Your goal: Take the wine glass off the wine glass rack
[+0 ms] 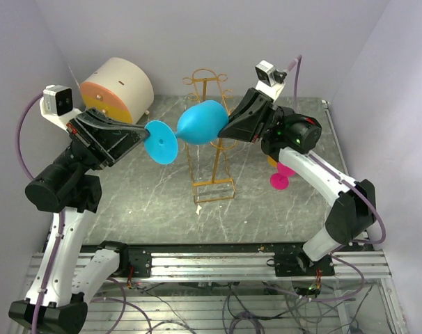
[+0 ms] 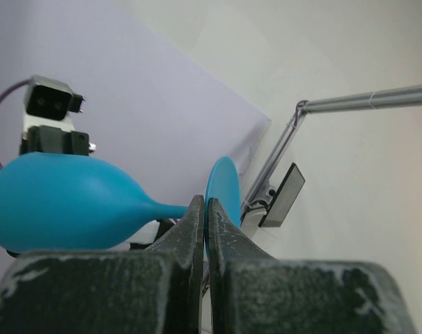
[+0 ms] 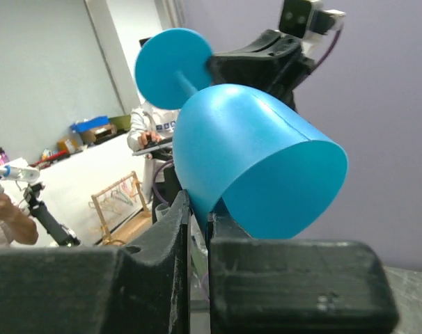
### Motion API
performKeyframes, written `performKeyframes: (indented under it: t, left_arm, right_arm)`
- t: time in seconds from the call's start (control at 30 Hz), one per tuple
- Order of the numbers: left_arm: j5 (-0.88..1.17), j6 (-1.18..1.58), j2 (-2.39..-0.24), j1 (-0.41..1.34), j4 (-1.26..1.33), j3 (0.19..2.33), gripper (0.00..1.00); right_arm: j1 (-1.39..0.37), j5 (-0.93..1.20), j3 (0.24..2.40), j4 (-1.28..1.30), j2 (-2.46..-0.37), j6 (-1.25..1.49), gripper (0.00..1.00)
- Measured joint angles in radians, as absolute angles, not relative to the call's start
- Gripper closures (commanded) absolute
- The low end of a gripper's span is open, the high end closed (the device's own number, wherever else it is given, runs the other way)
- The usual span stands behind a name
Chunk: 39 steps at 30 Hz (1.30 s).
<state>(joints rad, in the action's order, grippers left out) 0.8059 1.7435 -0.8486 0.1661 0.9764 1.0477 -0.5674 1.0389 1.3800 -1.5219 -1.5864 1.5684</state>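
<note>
Left claw: clamped on the foot of the wine glass.
Right claw: pinching the bowl's lip.
Glass: horizontal between both claws, across the top of the wine glass rack; hook contact unclear.
Risk: uneven pulls could twist it loose or snag and tip the rack.
Around: pink glass behind the right arm; beige cabinet beyond the left claw.

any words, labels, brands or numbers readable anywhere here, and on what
No text can be read anywhere.
No markings on the blue wine glass, the wine glass rack or the round beige cabinet.
Print on the bystander's shirt, right wrist view: too blurred to read.
</note>
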Motion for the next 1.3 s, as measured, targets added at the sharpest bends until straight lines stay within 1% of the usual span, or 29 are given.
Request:
performKeyframes:
  t: [0.07, 0.17, 0.23, 0.33, 0.4, 0.47, 0.53, 0.6, 0.63, 0.67, 0.8, 0.83, 0.97, 1.07, 1.13, 1.2, 1.23, 1.3]
  left_arm:
    - [0.785, 1.74, -0.847, 0.16, 0.973, 1.045, 0.86]
    - [0.765, 1.709, -0.832, 0.159, 0.944, 1.039, 0.7]
    - [0.764, 1.659, -0.812, 0.159, 0.879, 1.031, 0.63]
    - [0.754, 1.523, -0.766, 0.159, 0.685, 1.032, 0.58]
    - [0.735, 1.409, -0.727, 0.159, 0.525, 1.041, 0.58]
    - [0.699, 1.301, -0.694, 0.16, 0.378, 1.059, 0.58]
    - [0.655, 1.194, -0.67, 0.16, 0.23, 1.074, 0.58]
    - [0.617, 1.113, -0.657, 0.16, 0.116, 1.079, 0.58]
    - [0.593, 1.071, -0.654, 0.16, 0.056, 1.081, 0.58]
    - [0.57, 1.032, -0.653, 0.16, 0.001, 1.082, 0.59]
    - [0.488, 0.915, -0.654, 0.16, -0.168, 1.082, 0.59]
    - [0.467, 0.89, -0.654, 0.16, -0.202, 1.082, 0.6]
    - [0.406, 0.804, -0.654, 0.16, -0.305, 1.082, 0.6]
    - [0.368, 0.75, -0.654, 0.16, -0.36, 1.078, 0.61]
    - [0.344, 0.717, -0.654, 0.16, -0.395, 1.076, 0.61]
    - [0.32, 0.683, -0.654, 0.16, -0.428, 1.072, 0.61]
    - [0.31, 0.668, -0.654, 0.16, -0.444, 1.071, 0.61]
    - [0.293, 0.644, -0.654, 0.16, -0.464, 1.065, 0.61]
  right_arm:
    - [-0.57, 1.04, 1.38, -1.524, -1.58, 1.58, 1.0]
    - [-0.57, 1.045, 1.377, -1.523, -1.557, 1.572, 1.0]
    - [-0.57, 1.056, 1.36, -1.521, -1.531, 1.552, 1.0]
    - [-0.567, 1.075, 1.315, -1.501, -1.478, 1.495, 1.0]
    - [-0.559, 1.087, 1.278, -1.439, -1.426, 1.425, 1.0]
    - [-0.556, 1.089, 1.237, -1.277, -1.339, 1.299, 1.0]
    - [-0.558, 1.06, 1.238, -1.013, -1.231, 1.102, 1.0]
    - [-0.561, 0.976, 1.274, -0.741, -1.131, 0.901, 1.0]
    - [-0.562, 0.898, 1.308, -0.578, -1.075, 0.788, 1.0]
    - [-0.562, 0.837, 1.333, -0.48, -1.039, 0.712, 1.0]
    - [-0.562, 0.439, 1.498, -0.06, -0.949, 0.439, 1.0]
    - [-0.562, 0.345, 1.535, 0.007, -0.951, 0.399, 1.0]
    - [-0.56, -0.197, 1.703, 0.343, -1.052, 0.298, 1.0]
    - [-0.547, -0.521, 1.72, 0.547, -1.146, 0.295, 1.0]
    - [-0.518, -0.658, 1.679, 0.67, -1.193, 0.302, 1.0]
    - [-0.451, -0.72, 1.635, 0.773, -1.205, 0.31, 1.0]
    - [-0.388, -0.746, 1.614, 0.823, -1.201, 0.312, 1.0]
    - [-0.295, -0.76, 1.593, 0.859, -1.179, 0.31, 1.0]
